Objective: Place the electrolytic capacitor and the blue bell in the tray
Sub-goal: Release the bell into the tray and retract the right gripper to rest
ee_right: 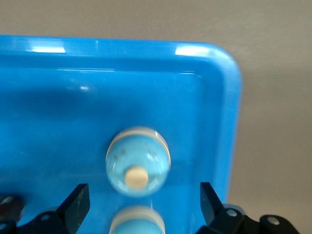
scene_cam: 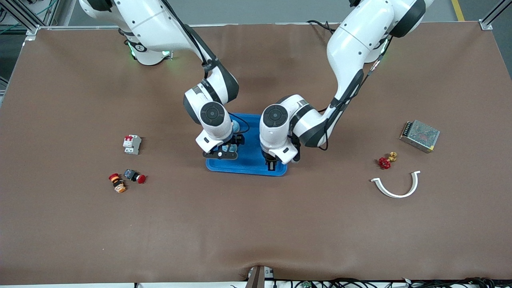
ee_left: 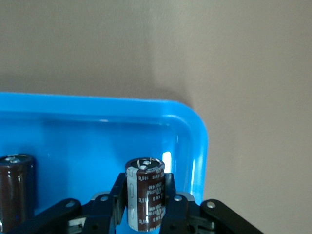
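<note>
While both my arms reach over the middle of the table, the nearest thing to the front camera is a white curved plastic strip [scene_cam: 396, 191], toward my left arm's end. Toward my right arm's end lie an orange-and-red push button [scene_cam: 117, 183] and, just beside it, a black one with a red cap [scene_cam: 135, 176].

Next comes the shallow bright blue plastic tray [scene_cam: 248, 170], at the table's centre. My left gripper [scene_cam: 272, 165] hangs over the tray's near corner, fingers [ee_left: 178, 207] clamped on an upright brown-sleeved electrolytic capacitor [ee_left: 146, 190]; I cannot tell if its base touches the floor. A second brown capacitor [ee_left: 14, 190] stands in the tray nearby.

My right gripper [scene_cam: 221, 154] is over the tray's other near corner, fingers [ee_right: 78, 202] spread wide apart. Between them, untouched, the pale blue round bell [ee_right: 138, 168] sits in the tray, with a similar blue piece [ee_right: 137, 219] just beside it.

Farther off are a red-handled brass valve [scene_cam: 386, 161], a white circuit breaker [scene_cam: 132, 144] and a metal mesh-covered box [scene_cam: 420, 136].
</note>
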Controlling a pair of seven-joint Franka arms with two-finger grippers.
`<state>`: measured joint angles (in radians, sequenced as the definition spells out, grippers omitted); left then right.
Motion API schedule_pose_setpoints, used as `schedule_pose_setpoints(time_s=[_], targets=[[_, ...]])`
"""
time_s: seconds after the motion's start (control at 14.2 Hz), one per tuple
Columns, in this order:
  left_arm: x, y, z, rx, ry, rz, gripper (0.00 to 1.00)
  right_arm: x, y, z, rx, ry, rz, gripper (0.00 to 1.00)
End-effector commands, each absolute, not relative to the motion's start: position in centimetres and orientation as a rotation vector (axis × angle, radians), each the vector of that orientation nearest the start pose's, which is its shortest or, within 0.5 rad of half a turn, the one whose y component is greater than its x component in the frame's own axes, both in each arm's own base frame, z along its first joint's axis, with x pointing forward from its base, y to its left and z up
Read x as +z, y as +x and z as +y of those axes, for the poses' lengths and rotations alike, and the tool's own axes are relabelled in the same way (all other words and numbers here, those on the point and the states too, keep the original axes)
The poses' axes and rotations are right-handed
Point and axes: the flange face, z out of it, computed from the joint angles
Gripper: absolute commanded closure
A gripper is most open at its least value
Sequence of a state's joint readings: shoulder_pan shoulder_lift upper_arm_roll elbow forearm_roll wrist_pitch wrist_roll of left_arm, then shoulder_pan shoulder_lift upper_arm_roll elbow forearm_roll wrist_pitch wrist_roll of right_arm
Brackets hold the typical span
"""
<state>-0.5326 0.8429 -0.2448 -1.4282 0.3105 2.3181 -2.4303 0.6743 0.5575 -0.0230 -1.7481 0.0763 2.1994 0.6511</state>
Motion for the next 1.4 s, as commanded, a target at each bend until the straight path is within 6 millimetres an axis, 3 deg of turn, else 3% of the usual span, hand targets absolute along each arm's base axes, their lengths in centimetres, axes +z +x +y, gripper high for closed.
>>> schedule_pose_setpoints(time_s=[0.0, 0.28, 0.49, 0.63, 0.91, 1.33], targets=[[20.5, 55.6, -49.4, -0.117, -2.31, -2.254, 1.0, 32.6, 51.2, 37.7, 0.208, -3.16, 0.013, 0.0], [19.9, 55.2, -49.8, -0.11, -2.31, -2.252, 1.0, 43.6, 49.5, 33.7, 0.257, -3.155, -0.028, 0.0], [19.9, 54.6, -50.4, -0.109, -2.32, -2.24, 1.0, 51.4, 48.0, 27.9, 0.283, -3.133, -0.125, 0.0], [19.9, 53.8, -51.1, -0.105, -2.331, -2.226, 1.0, 55.3, 47.3, 23.6, 0.283, -3.11, -0.21, 0.0], [20.0, 53.5, -51.2, -0.103, -2.334, -2.221, 1.0, 60.1, 45.8, 16.6, 0.202, -3.176, -0.316, 0.0], [18.0, 52.0, -50.7, -0.095, -2.319, -2.168, 1.0, 62.1, 48.2, 0.6, 0.124, -3.135, -0.098, 0.0]])
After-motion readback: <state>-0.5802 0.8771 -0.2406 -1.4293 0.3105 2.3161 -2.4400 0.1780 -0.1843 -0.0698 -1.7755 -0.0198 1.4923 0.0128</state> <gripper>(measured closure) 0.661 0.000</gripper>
